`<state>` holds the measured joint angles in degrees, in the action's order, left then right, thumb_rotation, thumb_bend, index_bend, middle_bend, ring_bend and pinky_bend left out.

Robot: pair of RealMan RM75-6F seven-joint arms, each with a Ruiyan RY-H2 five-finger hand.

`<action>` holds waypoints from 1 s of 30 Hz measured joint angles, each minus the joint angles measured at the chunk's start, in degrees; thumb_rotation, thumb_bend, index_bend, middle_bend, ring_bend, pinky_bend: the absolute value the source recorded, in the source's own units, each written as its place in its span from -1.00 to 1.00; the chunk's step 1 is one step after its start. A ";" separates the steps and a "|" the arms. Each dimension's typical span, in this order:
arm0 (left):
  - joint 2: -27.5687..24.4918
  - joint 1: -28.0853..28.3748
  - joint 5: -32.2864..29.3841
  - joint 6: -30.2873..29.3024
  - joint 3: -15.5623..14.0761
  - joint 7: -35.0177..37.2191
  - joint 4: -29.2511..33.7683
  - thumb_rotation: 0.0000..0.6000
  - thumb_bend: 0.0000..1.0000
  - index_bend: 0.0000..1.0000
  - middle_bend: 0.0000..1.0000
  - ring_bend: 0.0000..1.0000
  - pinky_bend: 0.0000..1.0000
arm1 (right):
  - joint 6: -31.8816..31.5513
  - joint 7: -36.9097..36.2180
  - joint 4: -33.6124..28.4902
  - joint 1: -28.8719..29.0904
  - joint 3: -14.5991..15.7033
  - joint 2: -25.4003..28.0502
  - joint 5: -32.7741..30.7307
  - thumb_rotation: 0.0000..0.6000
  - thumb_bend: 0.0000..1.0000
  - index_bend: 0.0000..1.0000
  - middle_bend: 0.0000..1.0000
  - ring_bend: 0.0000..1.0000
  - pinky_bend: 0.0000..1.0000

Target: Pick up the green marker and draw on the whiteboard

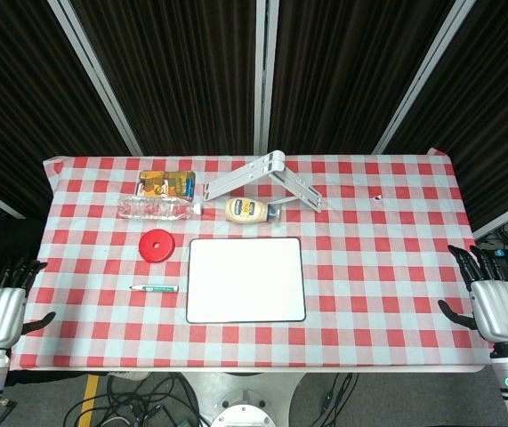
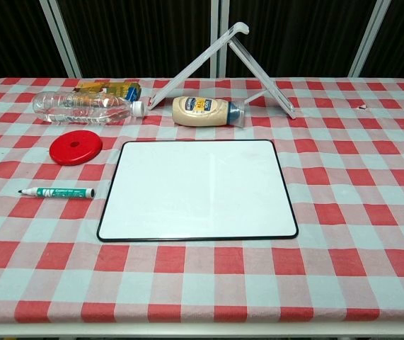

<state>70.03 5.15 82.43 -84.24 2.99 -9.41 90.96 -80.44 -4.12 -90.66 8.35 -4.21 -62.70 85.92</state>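
Two hands wait at the near corners of the surface [image 1: 396,267], and I see both only in the head view. My left hand [image 1: 0,307] hangs just off the left edge. Its fingers are apart and it holds nothing. My right hand [image 1: 489,302] hangs just off the right edge. Its fingers are spread too, and it is bare as well.

I see the green marker [image 2: 59,192] lying flat on the red and white checked cloth [image 2: 343,212]. It sits to the right of my left hand and a bit farther out, well apart from it. Its cap is off and its dark tip points back toward my left hand's side. The whiteboard [image 2: 197,188] lies flat just past the marker, between my two hands. The two are near each other but do not touch. The board is white with a thin black rim.

A red round disc [image 2: 76,148] lies farther out from my left hand than the marker. Beyond it, a clear water bottle [image 2: 88,107] lies on its side. A squeeze bottle [image 2: 207,110] lies on its side next to it. A small yellow and blue box [image 2: 110,88] sits behind the water bottle. A white folding stand [image 2: 223,60] is propped up at the far side.
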 measured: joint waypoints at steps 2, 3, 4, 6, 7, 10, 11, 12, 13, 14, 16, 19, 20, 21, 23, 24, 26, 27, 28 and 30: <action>0.21 0.16 0.13 0.29 -0.14 -0.01 -0.11 1.00 -0.95 -0.62 -0.67 -0.83 -0.77 | 0.16 -0.18 0.18 0.16 0.04 -0.16 0.17 1.00 -0.70 -1.00 -0.74 -1.00 -1.00; 0.29 0.20 0.17 0.34 -0.17 -0.02 -0.12 1.00 -0.95 -0.62 -0.67 -0.83 -0.77 | 0.04 -0.29 0.28 0.17 0.02 -0.24 0.28 1.00 -0.71 -1.00 -0.74 -1.00 -1.00; 0.34 0.21 0.17 0.35 -0.17 -0.01 -0.13 1.00 -0.95 -0.62 -0.67 -0.83 -0.77 | -0.18 -0.41 0.41 0.17 -0.01 -0.34 0.39 1.00 -0.71 -1.00 -0.74 -1.00 -1.00; 0.39 0.21 0.13 0.27 -0.11 -0.06 -0.14 1.00 -0.95 -0.62 -0.67 -0.83 -0.77 | -0.90 -0.74 0.83 0.12 -0.13 -0.61 0.74 1.00 -0.71 -1.00 -0.73 -1.00 -1.00; 0.40 0.21 0.12 0.20 -0.08 -0.11 -0.15 1.00 -0.95 -0.62 -0.67 -0.83 -0.77 | -1.23 -0.86 1.05 0.09 -0.18 -0.73 0.91 1.00 -0.71 -1.00 -0.73 -1.00 -1.00; 0.45 0.16 0.17 -0.02 -0.05 -0.18 -0.13 1.00 -0.95 -0.62 -0.67 -0.83 -0.77 | -2.07 -1.18 1.63 -0.02 -0.28 -1.02 1.43 1.00 -0.71 -1.00 -0.73 -1.00 -1.00; 0.47 0.16 0.25 -0.09 -0.03 -0.21 -0.11 1.00 -0.95 -0.62 -0.67 -0.83 -0.77 | -2.30 -1.35 1.79 -0.06 -0.30 -1.12 1.57 1.00 -0.70 -1.00 -0.73 -1.00 -1.00; 0.49 0.20 0.29 -0.10 0.00 -0.22 -0.11 1.00 -0.95 -0.62 -0.67 -0.83 -0.77 | -2.41 -1.48 1.88 -0.09 -0.31 -1.17 1.64 1.00 -0.70 -1.00 -0.73 -1.00 -1.00; 0.52 0.29 0.29 -0.04 0.07 -0.20 -0.11 1.00 -0.95 -0.62 -0.67 -0.83 -0.77 | -2.47 -1.60 1.96 -0.10 -0.31 -1.19 1.68 1.00 -0.70 -1.00 -0.73 -1.00 -1.00; 0.56 0.52 0.31 0.11 0.22 -0.13 -0.10 1.00 -0.95 -0.62 -0.67 -0.83 -0.77 | -2.55 -1.69 2.11 -0.11 -0.34 -1.23 1.70 1.00 -0.70 -1.00 -0.73 -1.00 -1.00; 0.78 1.12 0.45 0.36 0.70 0.11 -0.17 1.00 -0.96 -0.62 -0.67 -0.83 -0.77 | -2.62 -1.80 2.38 -0.04 -0.52 -1.30 1.61 1.00 -0.70 -1.00 -0.73 -1.00 -1.00; 1.43 3.02 0.95 1.26 1.92 0.42 -0.79 1.00 -0.96 -0.58 -0.67 -0.81 -0.62 | -2.61 -1.53 2.51 0.29 -0.89 -1.04 1.57 1.00 -0.70 -1.00 -0.73 -1.00 -1.00; 1.69 4.09 1.09 2.01 2.50 0.44 -1.08 1.00 -0.96 -0.56 -0.67 -0.76 -0.47 | -2.73 -1.30 2.46 0.42 -1.03 -0.77 1.78 1.00 -0.70 -1.00 -0.73 -1.00 -1.00; 1.89 4.93 1.10 2.76 2.96 0.41 -1.26 1.00 -0.96 -0.55 -0.67 -0.69 -0.27 | -2.88 -1.15 2.39 0.52 -1.14 -0.53 1.97 1.00 -0.70 -1.00 -0.73 -1.00 -1.00; 2.23 6.80 0.64 5.11 3.95 0.09 -1.34 1.00 -0.96 -0.46 -0.64 -0.51 0.17 | -3.16 -0.87 2.09 0.74 -1.45 0.11 2.24 1.00 -0.70 -1.00 -0.73 -1.00 -1.00; 2.31 7.65 0.18 6.39 4.35 -0.29 -1.24 1.00 -0.96 -0.41 -0.57 -0.40 0.32 | -3.23 -0.73 1.91 0.82 -1.60 0.41 2.27 1.00 -0.70 -1.00 -0.73 -1.00 -1.00; 2.61 9.83 -0.99 9.54 5.30 -2.25 -1.05 1.00 -0.96 -0.31 -0.40 -0.15 0.53 | -3.41 -0.38 1.41 1.00 -1.89 1.02 2.32 1.00 -0.70 -1.00 -0.73 -1.00 -1.00; 2.90 10.81 -1.42 10.61 5.68 -3.49 -1.09 1.00 -0.95 -0.25 -0.31 -0.02 0.62 | -3.49 -0.28 1.23 1.06 -1.97 1.20 2.38 1.00 -0.70 -1.00 -0.73 -1.00 -1.00; 3.30 11.79 -1.85 11.51 6.02 -4.86 -1.21 1.00 -0.95 -0.22 -0.26 0.04 0.66 | -3.54 -0.23 1.09 1.11 -2.00 1.32 2.44 1.00 -0.70 -1.00 -0.73 -1.00 -1.00; 4.59 14.12 -2.91 13.78 6.62 -8.00 -1.73 1.00 -0.94 -0.18 -0.17 0.13 0.71 | -3.48 -0.15 0.84 1.16 -1.95 1.46 2.48 1.00 -0.70 -1.00 -0.72 -1.00 -1.00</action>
<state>74.62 19.26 79.52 -70.46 9.61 -17.41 89.23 -83.92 -4.27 -89.83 9.51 -6.16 -61.24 88.41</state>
